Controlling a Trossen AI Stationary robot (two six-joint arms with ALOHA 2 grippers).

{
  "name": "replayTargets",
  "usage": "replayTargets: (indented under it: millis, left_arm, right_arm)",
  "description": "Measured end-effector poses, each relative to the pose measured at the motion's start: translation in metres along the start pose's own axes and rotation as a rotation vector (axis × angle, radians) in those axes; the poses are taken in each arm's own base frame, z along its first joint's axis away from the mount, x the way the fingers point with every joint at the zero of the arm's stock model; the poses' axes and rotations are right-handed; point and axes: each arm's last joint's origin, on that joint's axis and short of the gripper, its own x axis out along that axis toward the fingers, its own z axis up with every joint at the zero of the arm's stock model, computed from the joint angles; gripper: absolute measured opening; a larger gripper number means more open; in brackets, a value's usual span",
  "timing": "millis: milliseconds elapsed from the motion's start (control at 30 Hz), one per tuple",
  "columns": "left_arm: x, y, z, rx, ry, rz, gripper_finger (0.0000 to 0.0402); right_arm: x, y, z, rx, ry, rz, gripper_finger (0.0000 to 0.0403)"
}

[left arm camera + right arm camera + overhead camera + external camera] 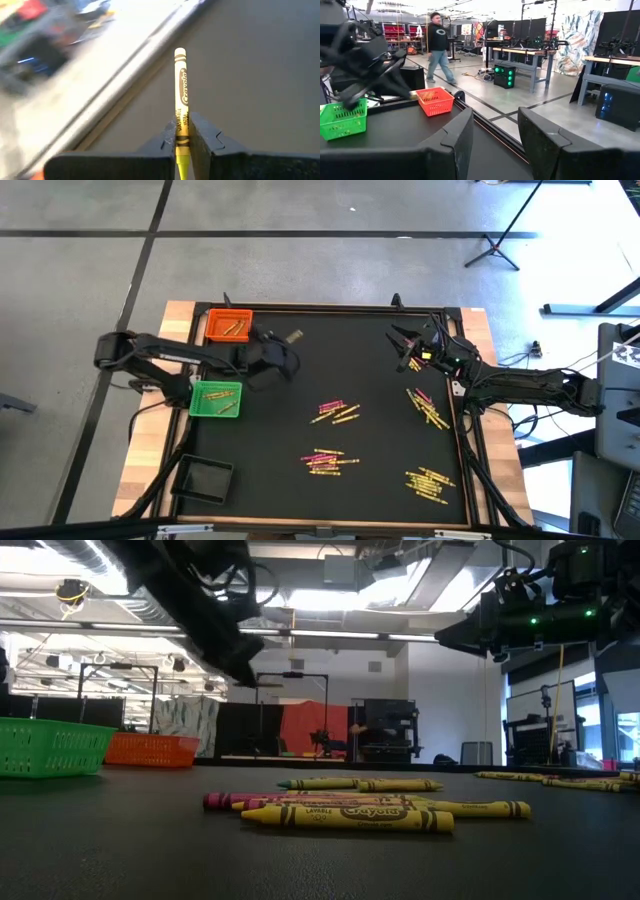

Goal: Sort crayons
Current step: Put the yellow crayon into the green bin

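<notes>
two dark jointed arms, black cables, green lights on right wrist, blocky black fingers (545, 145)

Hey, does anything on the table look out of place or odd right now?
Nothing is damaged or spilled. Crayons lie in loose clusters on the mat, unsorted. The left gripper grips a yellow crayon, its tip sticking out beyond the fingers.
</notes>
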Motion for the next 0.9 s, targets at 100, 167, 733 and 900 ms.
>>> replayTargets:
  millis: [100,167,733,900]
  left_arm:
    - [0.002,0.022,-0.005,-0.015,0.070,0.118,0.0015]
    - [0.007,0.034,-0.009,-0.036,0.125,0.162,0.0015]
    - [0.032,0.098,-0.042,-0.144,0.499,0.288,0.0015]
    - [0.035,0.107,-0.047,-0.177,0.546,0.279,0.0015]
  right_arm:
    - [0.000,0.000,0.000,-0.001,0.005,0.000,0.0154]
    - [0.000,0.000,0.000,-0.001,0.005,0.000,0.0154]
    - [0.000,0.000,-0.001,0.025,0.014,0.000,0.0154]
    - [0.000,0.000,-0.001,0.025,0.015,0.000,0.0154]
